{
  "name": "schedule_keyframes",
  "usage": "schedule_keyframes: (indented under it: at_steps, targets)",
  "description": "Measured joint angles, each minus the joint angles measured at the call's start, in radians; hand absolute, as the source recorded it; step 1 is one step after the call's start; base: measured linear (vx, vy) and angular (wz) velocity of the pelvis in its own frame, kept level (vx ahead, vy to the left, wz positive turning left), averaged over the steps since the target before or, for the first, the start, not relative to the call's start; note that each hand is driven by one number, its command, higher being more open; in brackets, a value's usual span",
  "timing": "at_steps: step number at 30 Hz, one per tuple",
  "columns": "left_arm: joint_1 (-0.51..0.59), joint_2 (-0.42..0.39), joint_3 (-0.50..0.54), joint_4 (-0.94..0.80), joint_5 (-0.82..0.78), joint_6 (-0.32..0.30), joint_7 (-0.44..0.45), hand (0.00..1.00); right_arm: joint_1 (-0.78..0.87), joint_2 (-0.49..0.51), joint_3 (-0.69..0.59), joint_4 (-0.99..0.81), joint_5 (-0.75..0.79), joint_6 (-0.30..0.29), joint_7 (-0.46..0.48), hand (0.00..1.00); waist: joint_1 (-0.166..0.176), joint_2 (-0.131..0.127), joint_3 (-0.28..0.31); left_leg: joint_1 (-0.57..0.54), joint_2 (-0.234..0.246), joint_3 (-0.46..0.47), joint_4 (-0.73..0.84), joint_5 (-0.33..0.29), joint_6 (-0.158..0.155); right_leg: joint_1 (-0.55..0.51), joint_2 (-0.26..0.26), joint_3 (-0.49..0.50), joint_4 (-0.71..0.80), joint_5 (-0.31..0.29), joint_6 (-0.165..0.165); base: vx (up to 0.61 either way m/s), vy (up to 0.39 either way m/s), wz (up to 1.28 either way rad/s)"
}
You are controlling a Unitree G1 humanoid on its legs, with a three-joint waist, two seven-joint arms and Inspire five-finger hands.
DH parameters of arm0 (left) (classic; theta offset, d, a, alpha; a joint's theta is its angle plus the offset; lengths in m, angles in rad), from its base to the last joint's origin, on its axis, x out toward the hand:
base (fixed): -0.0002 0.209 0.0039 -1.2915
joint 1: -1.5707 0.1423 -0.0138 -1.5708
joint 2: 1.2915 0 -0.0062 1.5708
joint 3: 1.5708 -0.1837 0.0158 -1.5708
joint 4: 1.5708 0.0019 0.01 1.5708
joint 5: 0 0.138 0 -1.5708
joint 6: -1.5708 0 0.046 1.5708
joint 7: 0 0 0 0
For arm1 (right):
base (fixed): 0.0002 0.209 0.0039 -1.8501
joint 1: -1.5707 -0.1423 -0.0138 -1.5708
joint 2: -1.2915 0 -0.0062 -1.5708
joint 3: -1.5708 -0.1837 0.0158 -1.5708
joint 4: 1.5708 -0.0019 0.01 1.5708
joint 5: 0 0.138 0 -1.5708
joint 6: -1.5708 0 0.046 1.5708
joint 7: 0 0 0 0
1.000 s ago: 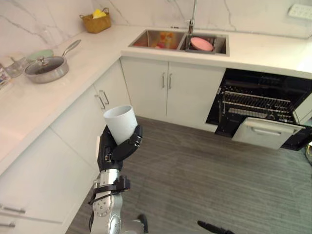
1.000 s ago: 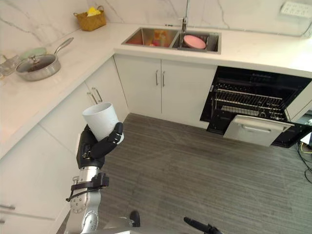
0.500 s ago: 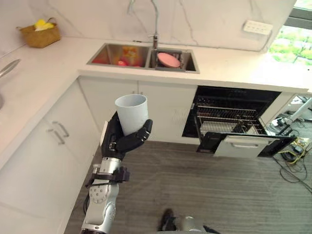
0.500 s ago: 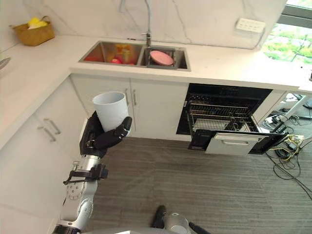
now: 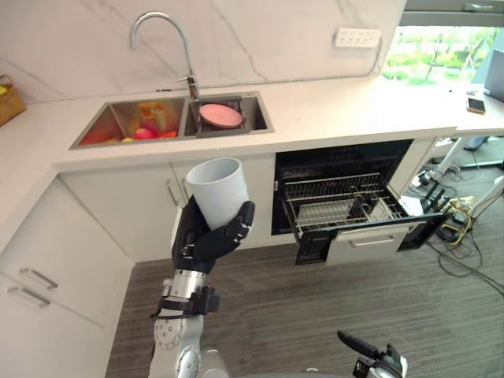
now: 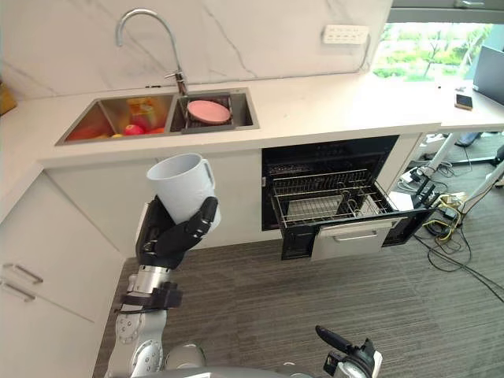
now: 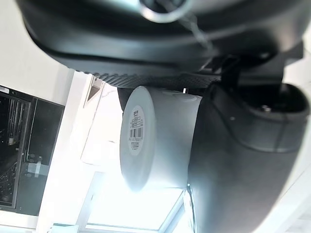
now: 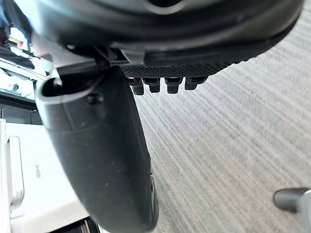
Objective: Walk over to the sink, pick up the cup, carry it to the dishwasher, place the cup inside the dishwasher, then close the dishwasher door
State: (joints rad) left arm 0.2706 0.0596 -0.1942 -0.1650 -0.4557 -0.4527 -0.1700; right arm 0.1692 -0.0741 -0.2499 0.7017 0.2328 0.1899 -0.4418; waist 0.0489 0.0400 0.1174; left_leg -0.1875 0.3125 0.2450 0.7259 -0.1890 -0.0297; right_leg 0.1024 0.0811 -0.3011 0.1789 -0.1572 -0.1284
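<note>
Labels: a white sticker with a barcode (image 7: 137, 127) sits on the flat underside of the cup (image 5: 216, 189); its print is too small to read. The only other writing that can be made out is "ROBAM" on the white dishwasher door.

Cup and fingers: the left hand (image 5: 206, 240) is clamped on the cup's lower half. The dark fingers (image 5: 236, 224) wrap round the side that faces the dishwasher (image 5: 346, 169), and the palm backs the opposite side. In the left wrist view the thumb (image 7: 238, 160) lies along the wall of the cup, touching it. The rim and upper half stand free above the fingers. The mouth is up and the body tilts slightly.

Cup position: held in the air to the left of the dishwasher, well apart from it, in front of the white cabinet doors (image 5: 150, 209) beside the dishwasher.

Right hand (image 8: 97, 155): low, over the floor (image 5: 315, 307) in front of the dishwasher. Thumb straight, fingers loose in a row, nothing held.

Materials and shapes:
- Cup: plain white, smooth, tapered, wider at the rim.
- Dishwasher: dark cavity, wire rack (image 5: 335, 206) pulled out, white door (image 5: 366, 240) with a bar handle hanging open below it.
- Sink (image 5: 102, 126): steel, two basins, up and left of the dishwasher, with a pink plate (image 5: 220, 116) in the nearer basin.
- Counter (image 5: 354, 106): pale stone over the dishwasher.
- Floor: grey, striped grain.
</note>
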Motion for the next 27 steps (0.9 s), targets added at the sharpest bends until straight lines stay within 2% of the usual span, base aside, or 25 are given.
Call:
schedule_keyframes:
  at_steps: [1, 3, 4, 5, 7, 8, 9, 10, 11, 12, 14, 16, 18, 20, 22, 24, 25, 27]
  targets:
    - [0.003, -0.006, -0.011, 0.001, 0.001, -0.003, -0.002, 0.0, -0.034, -0.022, 0.0, 0.04, 0.0, 0.0, -0.004, 1.0, -0.001, 0.0, 0.0, 0.05, -0.06, -0.072, -0.332, 0.014, -0.018, 0.008, -0.011, 0.058, -0.01, -0.001, 0.004, 0.3, 0.096, -0.92]
    - [0.006, -0.008, -0.03, 0.002, 0.004, -0.003, 0.008, 0.0, -0.059, -0.034, 0.0, 0.063, -0.002, -0.002, -0.004, 1.0, 0.001, 0.0, 0.0, 0.075, -0.098, -0.182, -0.549, 0.044, -0.053, 0.007, -0.015, 0.123, -0.015, -0.003, 0.015, 0.29, 0.139, -1.06]
    - [0.006, -0.007, -0.05, 0.006, 0.006, -0.003, 0.022, 0.0, -0.069, -0.037, 0.001, 0.073, -0.015, -0.004, -0.002, 1.0, 0.001, 0.0, 0.0, 0.071, -0.104, -0.228, -0.593, 0.056, -0.063, 0.009, -0.015, 0.155, -0.018, -0.008, 0.026, 0.29, 0.196, -1.16]
    - [0.013, -0.01, -0.08, 0.013, 0.009, -0.003, 0.039, 0.0, -0.067, -0.038, 0.002, 0.085, -0.034, -0.005, -0.003, 1.0, -0.001, 0.001, -0.001, 0.065, -0.101, -0.242, -0.594, 0.07, -0.076, 0.022, -0.015, 0.197, -0.022, -0.017, 0.041, 0.35, 0.26, -1.14]
    - [0.031, -0.025, -0.104, 0.02, 0.031, -0.002, 0.043, 0.0, -0.041, -0.036, 0.002, 0.087, -0.029, -0.003, -0.017, 1.0, -0.008, 0.006, -0.009, 0.062, -0.089, -0.208, -0.566, 0.121, -0.072, 0.044, -0.018, 0.245, -0.024, -0.036, 0.074, 0.26, 0.233, -0.89]
    - [0.04, -0.028, -0.117, 0.02, 0.036, -0.002, 0.042, 0.0, -0.014, -0.027, -0.002, 0.087, -0.025, -0.003, -0.037, 1.0, -0.009, 0.001, -0.026, 0.068, -0.09, -0.178, -0.55, 0.178, -0.069, 0.053, -0.033, 0.268, -0.025, -0.053, 0.101, 0.3, 0.308, -0.7]
    - [0.037, -0.024, -0.118, 0.02, 0.036, -0.002, 0.038, 0.0, 0.006, -0.01, -0.018, 0.088, -0.01, -0.003, -0.062, 1.0, -0.013, -0.014, -0.043, 0.09, -0.113, -0.136, -0.55, 0.212, -0.085, 0.067, -0.072, 0.278, -0.02, -0.07, 0.131, 0.37, 0.376, -0.62]
    - [0.035, -0.016, -0.116, 0.019, 0.034, -0.001, 0.038, 0.0, 0.015, 0.004, -0.03, 0.084, 0.007, -0.003, -0.077, 1.0, -0.017, -0.031, -0.048, 0.105, -0.135, -0.118, -0.558, 0.21, -0.083, 0.071, -0.099, 0.277, -0.018, -0.072, 0.156, 0.32, 0.314, -0.37]
    - [0.028, -0.006, -0.116, 0.015, 0.027, 0.001, 0.038, 0.0, 0.039, 0.034, -0.061, 0.071, 0.028, -0.007, -0.097, 1.0, -0.024, -0.053, -0.066, 0.121, -0.174, -0.096, -0.576, 0.199, -0.066, 0.069, -0.144, 0.256, -0.018, -0.069, 0.197, 0.31, 0.322, -0.13]
    - [0.01, 0.003, -0.121, 0.013, 0.017, 0.003, 0.037, 0.0, 0.059, 0.061, -0.086, 0.067, 0.054, -0.019, -0.112, 1.0, -0.031, -0.068, -0.08, 0.131, -0.205, -0.085, -0.59, 0.186, -0.044, 0.066, -0.179, 0.224, -0.012, -0.059, 0.218, 0.28, 0.314, -0.06]
    - [-0.023, 0.007, -0.119, 0.013, -0.017, 0.015, 0.033, 0.0, 0.069, 0.098, -0.099, 0.067, 0.063, -0.038, -0.128, 1.0, -0.031, -0.071, -0.087, 0.158, -0.221, -0.056, -0.614, 0.173, -0.024, 0.029, -0.212, 0.144, 0.053, -0.037, 0.243, 0.21, 0.276, -0.31]
    - [-0.044, 0.015, -0.118, 0.013, -0.016, 0.017, 0.034, 0.0, 0.051, 0.118, -0.095, 0.067, 0.057, -0.043, -0.129, 1.0, -0.031, -0.064, -0.089, 0.203, -0.213, -0.002, -0.643, 0.164, -0.01, -0.006, -0.238, 0.001, 0.114, 0.001, 0.232, 0.14, 0.258, -0.83]
    - [-0.067, 0.039, -0.106, 0.011, -0.01, 0.031, 0.054, 0.0, -0.01, 0.114, -0.066, 0.04, 0.057, -0.043, -0.151, 1.0, -0.032, -0.052, -0.094, 0.249, -0.197, 0.1, -0.65, 0.148, 0.013, -0.018, -0.265, -0.226, 0.112, 0.051, 0.186, 0.05, 0.18, -1.47]
    - [-0.08, 0.052, -0.081, 0.01, 0.022, 0.05, 0.089, 0.0, -0.046, 0.101, -0.014, -0.038, 0.057, -0.046, -0.161, 1.0, -0.033, -0.038, -0.093, 0.256, -0.182, 0.146, -0.635, 0.123, 0.02, -0.031, -0.261, -0.333, 0.093, 0.08, 0.163, -0.01, 0.07, -1.47]
    - [-0.109, 0.058, -0.08, 0.016, 0.028, 0.068, 0.113, 0.0, -0.062, 0.09, 0.007, -0.12, 0.053, -0.083, -0.164, 1.0, -0.044, -0.037, -0.092, 0.231, -0.179, 0.153, -0.609, 0.092, 0.011, -0.048, -0.24, -0.31, 0.041, 0.092, 0.166, -0.06, 0.002, -0.82]
    - [-0.134, 0.062, -0.104, 0.029, 0.028, 0.081, 0.121, 0.0, -0.061, 0.066, 0.0, -0.19, 0.045, -0.129, -0.183, 1.0, -0.068, -0.037, -0.09, 0.196, -0.19, 0.141, -0.589, 0.089, 0.013, -0.051, -0.232, -0.251, -0.02, 0.115, 0.165, -0.05, 0.031, 0.02]
    - [-0.149, 0.063, -0.124, 0.048, 0.028, 0.085, 0.121, 0.0, -0.06, 0.047, -0.015, -0.241, 0.042, -0.171, -0.204, 1.0, -0.077, -0.035, -0.085, 0.188, -0.201, 0.124, -0.585, 0.092, 0.018, -0.039, -0.235, -0.238, -0.043, 0.122, 0.165, -0.03, 0.057, 0.31]
    - [-0.15, 0.066, -0.129, 0.051, 0.027, 0.101, 0.119, 0.0, -0.06, 0.037, -0.019, -0.32, 0.043, -0.23, -0.222, 1.0, -0.08, -0.034, -0.081, 0.195, -0.205, 0.111, -0.587, 0.095, 0.023, -0.03, -0.241, -0.229, -0.031, 0.123, 0.164, -0.04, 0.055, 0.23]
